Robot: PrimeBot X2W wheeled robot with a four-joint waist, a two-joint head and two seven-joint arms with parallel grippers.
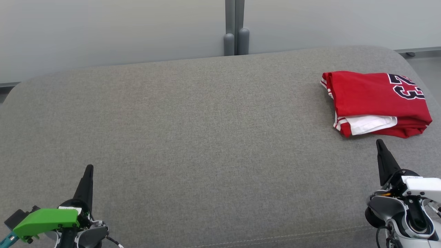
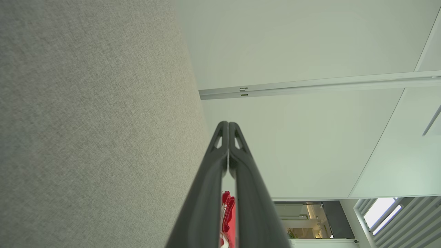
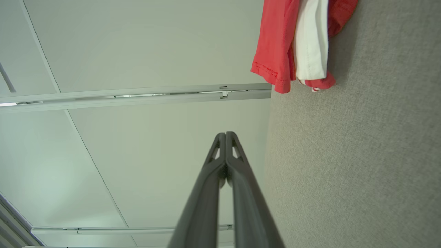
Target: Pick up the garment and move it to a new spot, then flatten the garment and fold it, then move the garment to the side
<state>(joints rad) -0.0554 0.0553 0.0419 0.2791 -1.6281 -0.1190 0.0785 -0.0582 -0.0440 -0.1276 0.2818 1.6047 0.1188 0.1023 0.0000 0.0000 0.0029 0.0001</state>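
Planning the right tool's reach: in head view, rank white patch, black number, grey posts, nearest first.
1. White patch, garment's near edge, just ahead of right tool.
2. Black number, garment's far right.
3. Grey posts, far centre, at wall.

left gripper [image 1: 89, 169]: two long dark fingers [image 1: 86, 187] tapering to point, triangular cut-outs near tips. bright green cover [image 1: 46, 220] at wrist, teal edge, small white label, grey rounded housing, thin cable. right gripper [image 1: 379, 143]: same dark fingers, white cover [image 1: 423, 186], grey-white housing, round black opening, orange detail, black cables.
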